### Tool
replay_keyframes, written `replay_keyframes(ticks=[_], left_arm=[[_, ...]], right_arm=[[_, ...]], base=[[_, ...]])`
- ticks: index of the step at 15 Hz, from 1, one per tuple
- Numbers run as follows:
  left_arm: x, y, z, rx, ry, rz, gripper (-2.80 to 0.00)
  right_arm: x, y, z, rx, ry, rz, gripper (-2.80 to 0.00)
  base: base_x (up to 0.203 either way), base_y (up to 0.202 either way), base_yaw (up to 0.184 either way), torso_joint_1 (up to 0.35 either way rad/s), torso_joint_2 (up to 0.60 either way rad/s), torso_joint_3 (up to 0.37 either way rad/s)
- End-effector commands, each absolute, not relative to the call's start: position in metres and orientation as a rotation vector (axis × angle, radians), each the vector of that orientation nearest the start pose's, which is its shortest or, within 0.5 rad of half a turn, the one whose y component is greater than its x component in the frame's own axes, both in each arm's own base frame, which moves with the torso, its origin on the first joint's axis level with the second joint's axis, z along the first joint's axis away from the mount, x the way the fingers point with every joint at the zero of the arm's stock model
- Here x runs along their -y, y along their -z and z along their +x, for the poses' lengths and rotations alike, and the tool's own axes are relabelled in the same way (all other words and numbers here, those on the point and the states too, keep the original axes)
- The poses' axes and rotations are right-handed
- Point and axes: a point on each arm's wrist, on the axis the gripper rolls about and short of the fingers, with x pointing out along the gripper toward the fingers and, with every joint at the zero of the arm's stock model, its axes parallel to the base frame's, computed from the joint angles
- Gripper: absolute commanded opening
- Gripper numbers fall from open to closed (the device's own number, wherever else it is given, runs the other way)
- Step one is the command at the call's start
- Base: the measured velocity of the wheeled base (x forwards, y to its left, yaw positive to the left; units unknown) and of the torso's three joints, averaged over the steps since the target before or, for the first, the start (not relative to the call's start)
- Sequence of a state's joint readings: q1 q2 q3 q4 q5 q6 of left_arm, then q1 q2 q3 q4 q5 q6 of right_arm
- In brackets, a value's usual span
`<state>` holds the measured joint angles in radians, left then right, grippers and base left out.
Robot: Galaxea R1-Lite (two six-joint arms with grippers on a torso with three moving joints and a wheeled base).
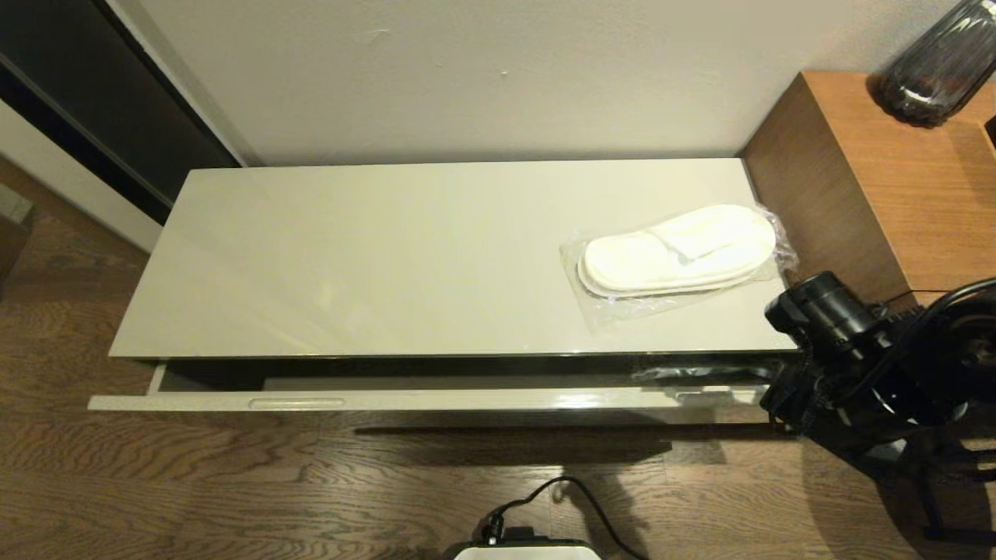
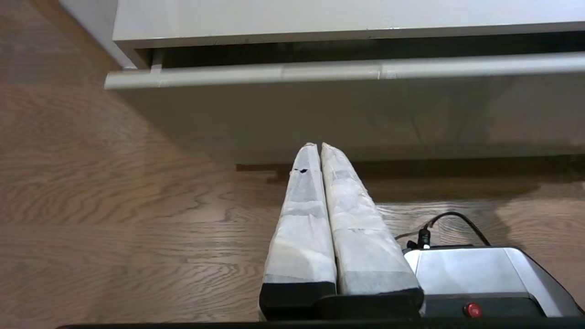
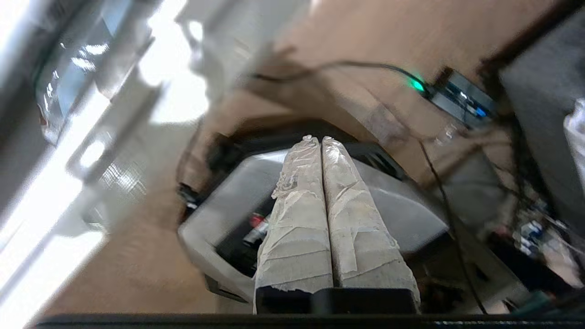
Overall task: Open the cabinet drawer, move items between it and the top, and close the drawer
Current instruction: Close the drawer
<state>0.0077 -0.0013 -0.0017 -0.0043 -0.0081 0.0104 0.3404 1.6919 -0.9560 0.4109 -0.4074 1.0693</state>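
The cabinet drawer (image 1: 467, 399) stands pulled out a hand's width under the top (image 1: 389, 257). One bagged pair of white slippers (image 1: 677, 253) lies on the top's right end. Crinkly clear plastic (image 1: 700, 375) shows inside the drawer's right end; what it holds is hidden. My right arm (image 1: 848, 342) hangs by the drawer's right corner. Its gripper (image 3: 318, 138) is shut and empty, pointing back at my base. My left gripper (image 2: 318, 145) is shut and empty, low above the floor before the drawer front (image 2: 365, 119); the head view does not show it.
A taller brown wood-grain unit (image 1: 871, 179) stands right of the cabinet with a dark ribbed vase (image 1: 941, 62) on it. My base with a black cable (image 1: 576, 498) sits on the wood floor (image 1: 233, 482) before the drawer. A dark doorway (image 1: 93, 101) lies far left.
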Motion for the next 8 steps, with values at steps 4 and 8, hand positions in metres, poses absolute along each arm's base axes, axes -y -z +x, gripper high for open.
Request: replay_keyframes(ticks=[4, 8], left_arm=[[0.0, -0.076, -0.023, 0.006, 0.0, 0.011, -2.8], [0.0, -0.076, -0.023, 0.006, 0.001, 0.011, -2.8]], right_arm=[[-0.071, -0.169, 0.233, -0.834, 0.567, 0.583, -2.8], [-0.069, -0.192, 0.228, -0.799, 0.527, 0.578, -2.8]], base=[[0.0, 0.0, 0.0, 0.0, 0.0, 0.0], [0.0, 0.0, 0.0, 0.0, 0.0, 0.0]])
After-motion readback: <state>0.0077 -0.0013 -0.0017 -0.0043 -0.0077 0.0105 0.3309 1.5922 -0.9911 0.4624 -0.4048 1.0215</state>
